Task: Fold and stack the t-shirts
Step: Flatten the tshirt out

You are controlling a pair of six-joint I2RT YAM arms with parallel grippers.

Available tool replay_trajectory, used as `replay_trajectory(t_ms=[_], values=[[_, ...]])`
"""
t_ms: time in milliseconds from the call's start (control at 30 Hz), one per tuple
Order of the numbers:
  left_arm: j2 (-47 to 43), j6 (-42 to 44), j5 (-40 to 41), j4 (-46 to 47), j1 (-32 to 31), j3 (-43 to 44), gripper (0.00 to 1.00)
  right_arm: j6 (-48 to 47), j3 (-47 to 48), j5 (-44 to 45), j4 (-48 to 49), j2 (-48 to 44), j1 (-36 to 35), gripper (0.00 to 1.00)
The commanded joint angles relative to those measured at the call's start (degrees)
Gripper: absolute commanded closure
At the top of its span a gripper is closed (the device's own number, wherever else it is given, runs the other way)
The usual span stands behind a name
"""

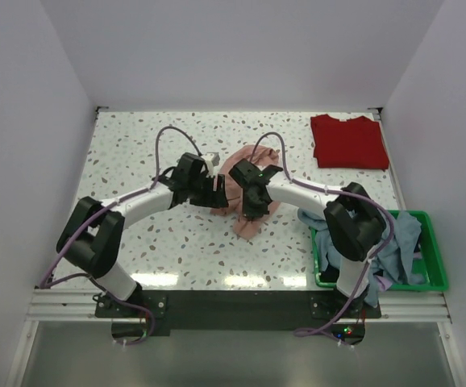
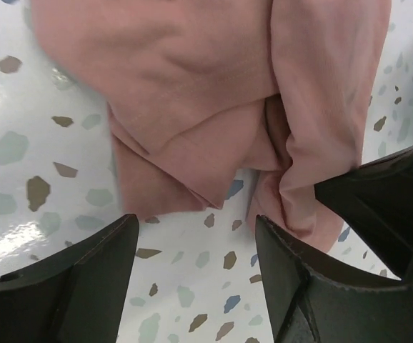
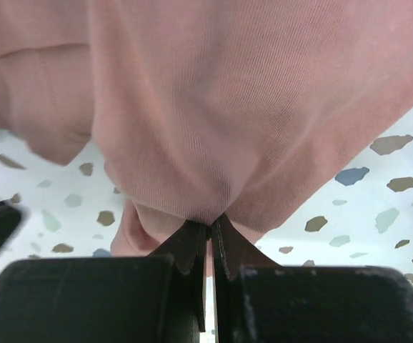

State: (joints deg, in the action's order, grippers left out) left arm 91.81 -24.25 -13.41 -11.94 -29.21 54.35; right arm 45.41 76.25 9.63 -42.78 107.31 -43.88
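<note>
A crumpled salmon-pink t-shirt [image 1: 247, 218] lies at the middle of the table. My right gripper [image 1: 249, 207] is shut on a fold of it; in the right wrist view the cloth [image 3: 249, 107] bunches at my closed fingertips [image 3: 210, 225]. My left gripper [image 1: 219, 193] is open at the shirt's left edge; in the left wrist view the pink cloth [image 2: 206, 93] lies just ahead of my spread fingers [image 2: 92, 271], with bare table between them. A deep red t-shirt [image 1: 348, 142] lies folded flat at the back right. Blue-grey and mauve shirts [image 1: 394, 250] fill the basket.
A green plastic basket [image 1: 434, 278] stands at the front right corner, beside the right arm's base. White walls close in the speckled table [image 1: 136, 145] on the left, back and right.
</note>
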Motion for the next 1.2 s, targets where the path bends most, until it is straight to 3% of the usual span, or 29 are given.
replay_trajectory(t_ms=[0, 400, 567, 667, 700, 767, 933, 1167], values=[[1.00, 0.70, -3.90, 2.53, -1.46, 2.25, 0.29, 1.61, 0.13, 0.74, 1.39, -5.08, -0.16, 1.00], [7.50, -0.36, -3.74, 2.46, -1.90, 4.27, 0.48, 2.49, -0.66, 0.74, 0.95, -6.67, -0.07, 1.00], [8.91, -0.36, -3.81, 4.29, -1.90, 4.63, 0.49, 2.49, -0.84, 1.01, 0.69, -7.55, -0.07, 1.00], [9.79, -1.06, -5.22, 5.96, -1.90, 4.89, 0.63, 2.58, -0.75, 1.44, 0.34, -7.99, -0.07, 1.00], [10.05, -1.32, -6.27, 6.40, -1.73, 4.89, 0.79, 2.58, -0.58, 1.71, 0.25, -8.16, -0.07, 1.00], [10.84, -2.38, -7.24, 6.85, -1.29, 5.24, 0.99, 2.41, -0.14, 2.67, -0.89, -8.78, 0.02, 1.00], [6.90, -6.58, -11.02, 7.20, 6.61, 4.54, 1.00, 1.35, 3.64, 6.63, -5.64, -14.04, 2.12, 1.00], [-7.77, -7.39, -15.68, 0.62, 20.67, 5.42, 1.00, -2.33, 9.08, 11.55, -11.61, -25.03, 10.20, 1.00]])
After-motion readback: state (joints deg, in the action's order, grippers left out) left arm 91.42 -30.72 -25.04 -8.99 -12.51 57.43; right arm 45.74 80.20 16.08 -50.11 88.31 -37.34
